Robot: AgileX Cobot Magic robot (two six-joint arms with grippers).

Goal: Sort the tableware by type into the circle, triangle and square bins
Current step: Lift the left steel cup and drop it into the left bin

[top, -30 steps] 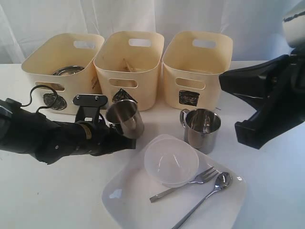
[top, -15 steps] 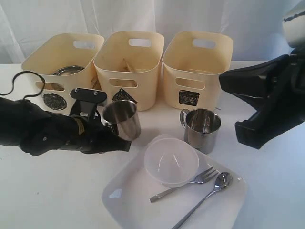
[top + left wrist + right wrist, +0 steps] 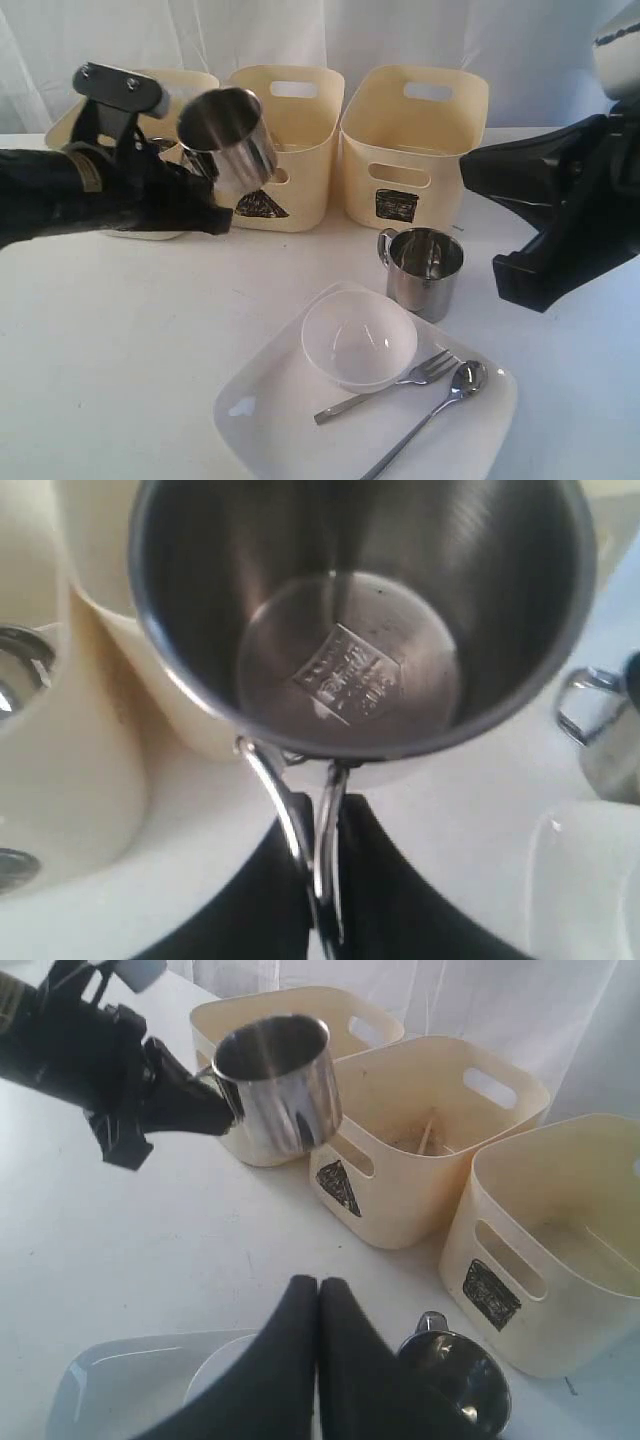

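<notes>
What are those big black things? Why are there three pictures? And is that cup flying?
The black things are a robot's two arms, and each one ends in a pincer. One picture comes from a camera that watches the whole table. The other two come from little cameras on the arms' wrists. The cup isn't flying: the left pincer holds the steel mug by its handle, up near the three cream bins. The right pincer is shut and empty. On the table stand another mug and a white plate, which carries a clear bowl, a fork and a spoon.
</notes>
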